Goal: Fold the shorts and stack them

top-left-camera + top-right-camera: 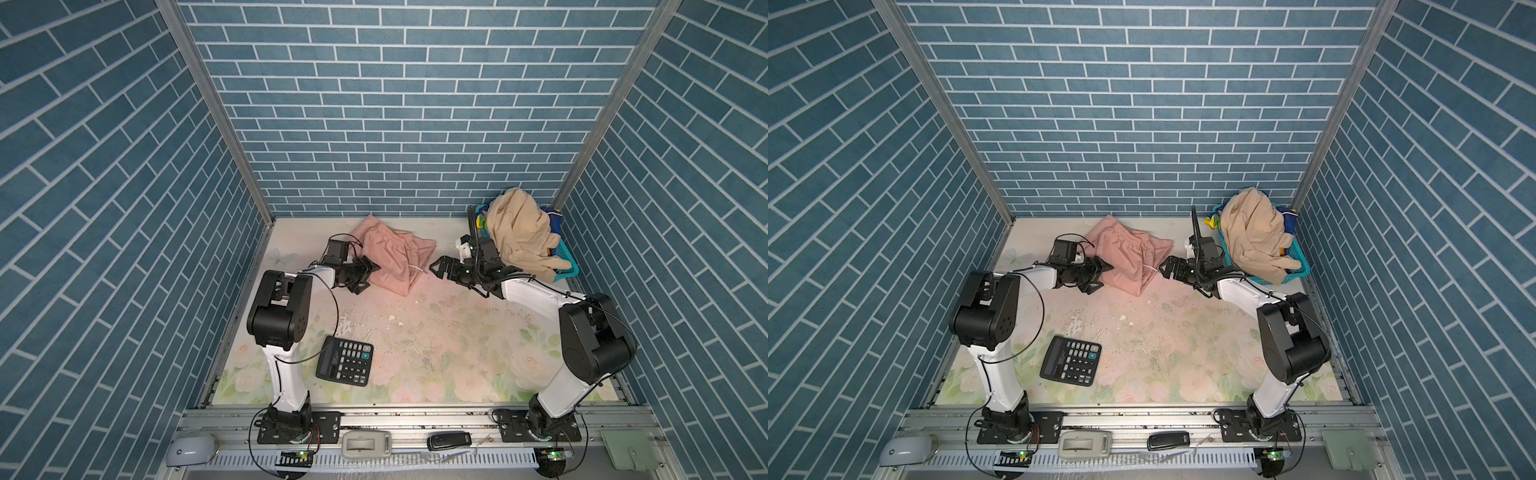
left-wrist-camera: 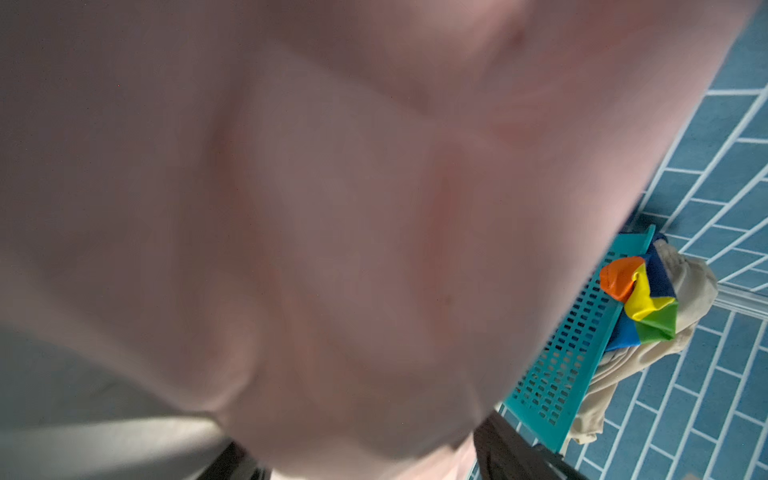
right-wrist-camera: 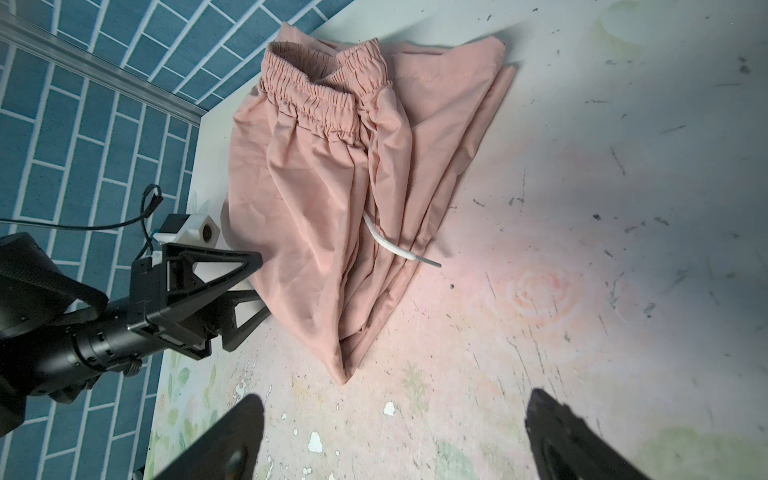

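Blue brick-patterned walls [image 1: 395,124] close the floral surface [image 1: 436,340] on the back and both sides, and only the front edge, along the metal rail, is open. The middle and front of the surface are bare except for a black calculator [image 1: 345,360] at front left, beside the left arm.

The salmon-pink shorts [image 1: 390,259] lie in a loose fold at the rear, left of centre. Their elastic waist is towards the back wall and a pointed fold reaches towards the front. The teal mesh basket [image 1: 565,266] fills the rear right corner against the side wall. The beige shorts [image 1: 519,232] are heaped over it and hang down its front rim, and the rainbow-striped shorts [image 2: 640,299] are bunched inside beneath them.

The left pincer [image 1: 372,276] sits at the left edge of the salmon-pink shorts with its jaws spread. In the right wrist view one finger [image 3: 232,266] touches the cloth. The left wrist view is mostly blurred pink fabric, so the cloth may lie between the fingers, though nothing looks pinched. The right pincer [image 1: 435,271] is spread wide and empty over bare surface just right of the same shorts, between them and the basket. A white drawstring [image 3: 395,245] trails from the folds towards it.
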